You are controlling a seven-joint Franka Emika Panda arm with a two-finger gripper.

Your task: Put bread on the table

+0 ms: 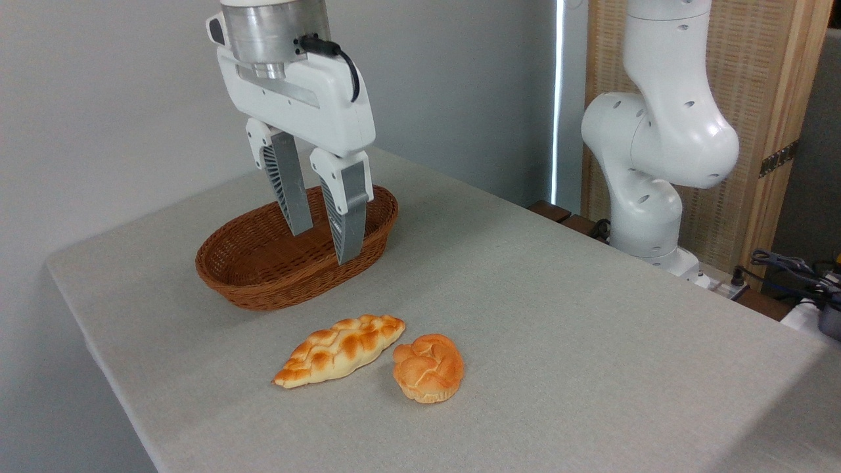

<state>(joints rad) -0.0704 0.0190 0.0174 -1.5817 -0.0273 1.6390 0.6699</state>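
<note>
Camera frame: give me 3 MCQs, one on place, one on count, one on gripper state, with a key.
1. Where does the bun lie?
A. in the basket
B. on the table, right of the loaf
C. between the fingers

2. How many bread pieces lie on the table?
A. one
B. two
C. three

3. What state is the gripper in?
A. open and empty
B. shut on the bun
C. shut on the loaf

Key:
1 B, the bun sits on the grey cloth just right of the loaf, outside the basket.
2 B, only the loaf and the bun are there.
3 A, the fingers stand apart over the basket with nothing between them.
</note>
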